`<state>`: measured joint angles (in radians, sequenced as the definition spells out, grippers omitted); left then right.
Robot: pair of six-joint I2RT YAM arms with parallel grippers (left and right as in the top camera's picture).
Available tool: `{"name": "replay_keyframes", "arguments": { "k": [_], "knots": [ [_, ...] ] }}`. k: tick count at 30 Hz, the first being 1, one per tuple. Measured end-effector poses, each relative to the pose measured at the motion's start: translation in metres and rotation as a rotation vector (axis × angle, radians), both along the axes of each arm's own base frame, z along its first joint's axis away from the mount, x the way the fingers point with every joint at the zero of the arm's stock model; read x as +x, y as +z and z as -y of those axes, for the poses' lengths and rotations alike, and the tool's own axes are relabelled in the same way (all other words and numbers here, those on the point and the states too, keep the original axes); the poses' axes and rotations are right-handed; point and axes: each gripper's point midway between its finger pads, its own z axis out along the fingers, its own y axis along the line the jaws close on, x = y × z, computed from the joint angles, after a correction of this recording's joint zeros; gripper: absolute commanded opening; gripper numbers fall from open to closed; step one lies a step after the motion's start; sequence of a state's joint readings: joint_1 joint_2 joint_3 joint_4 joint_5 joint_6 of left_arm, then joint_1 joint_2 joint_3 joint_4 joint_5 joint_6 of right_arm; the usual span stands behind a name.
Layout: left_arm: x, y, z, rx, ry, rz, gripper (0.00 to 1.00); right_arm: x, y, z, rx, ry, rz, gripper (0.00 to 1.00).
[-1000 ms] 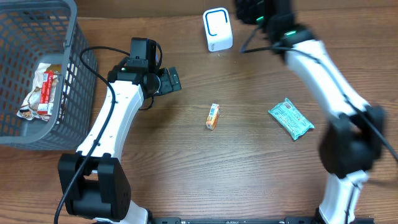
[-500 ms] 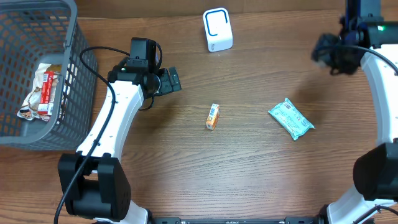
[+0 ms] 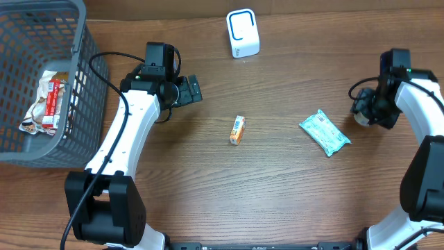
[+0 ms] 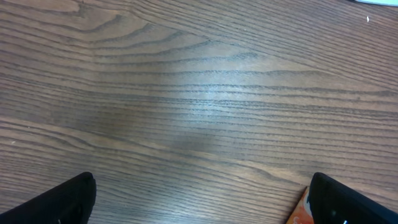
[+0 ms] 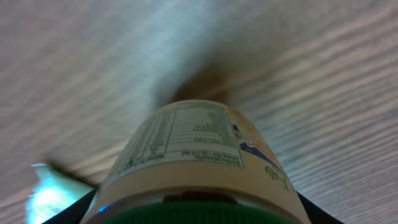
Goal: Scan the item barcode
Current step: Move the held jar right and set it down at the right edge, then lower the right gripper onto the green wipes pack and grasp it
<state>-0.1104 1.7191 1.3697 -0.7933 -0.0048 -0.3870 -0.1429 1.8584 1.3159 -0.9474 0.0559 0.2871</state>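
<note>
My right gripper is shut on a bottle with a green cap and a cream label printed with a nutrition table. In the overhead view that gripper hangs low at the table's right side, and the pale bottle peeks out at its left. A white box-shaped scanner stands at the back centre. My left gripper is open over bare wood at the left. Its wrist view shows the gripper with nothing between its fingers and an orange pack's corner beside the right finger.
A small orange pack lies at the table's centre. A teal packet lies just left of my right gripper. A grey basket at the far left holds a snack wrapper.
My right arm has swung from the back near the scanner out to the right side and come down low over the table, bottle still in its grip. The left arm has not moved.
</note>
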Motion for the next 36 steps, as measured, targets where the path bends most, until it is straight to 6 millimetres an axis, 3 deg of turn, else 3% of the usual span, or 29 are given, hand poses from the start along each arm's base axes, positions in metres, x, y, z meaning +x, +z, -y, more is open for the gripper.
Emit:
{"name": "replay_keyframes", "arguments": {
  "k": [1, 8, 12, 15, 18, 21, 25, 29, 31, 36],
  "knots": [
    [0.000, 0.000, 0.000, 0.000, 0.000, 0.000, 1.00, -0.003, -0.003, 0.001, -0.003, -0.003, -0.008, 0.57],
    [0.000, 0.000, 0.000, 0.000, 0.000, 0.000, 1.00, -0.006, -0.006, 0.005, -0.016, -0.007, -0.013, 0.87],
    [0.000, 0.000, 0.000, 0.000, 0.000, 0.000, 1.00, -0.009, -0.007, 0.006, -0.020, -0.005, -0.027, 0.95],
    [0.000, 0.000, 0.000, 0.000, 0.000, 0.000, 1.00, -0.020, -0.004, 0.004, -0.011, -0.006, -0.079, 0.95],
    [0.000, 0.000, 0.000, 0.000, 0.000, 0.000, 1.00, -0.020, 0.012, 0.002, 0.002, -0.006, -0.097, 0.93],
    [0.000, 0.000, 0.000, 0.000, 0.000, 0.000, 1.00, -0.009, 0.037, -0.003, 0.037, -0.002, -0.070, 0.85],
    [0.000, 0.000, 0.000, 0.000, 0.000, 0.000, 1.00, -0.007, 0.060, -0.018, 0.093, 0.023, -0.045, 0.57],
    [0.000, 0.000, 0.000, 0.000, 0.000, 0.000, 1.00, -0.007, 0.060, -0.036, 0.131, 0.041, -0.044, 0.24],
    [0.000, 0.000, 0.000, 0.000, 0.000, 0.000, 1.00, -0.002, 0.056, -0.047, 0.138, 0.066, -0.024, 0.14],
    [0.000, 0.000, 0.000, 0.000, 0.000, 0.000, 1.00, 0.006, 0.033, -0.065, 0.116, 0.080, 0.017, 0.09]
  ]
}}
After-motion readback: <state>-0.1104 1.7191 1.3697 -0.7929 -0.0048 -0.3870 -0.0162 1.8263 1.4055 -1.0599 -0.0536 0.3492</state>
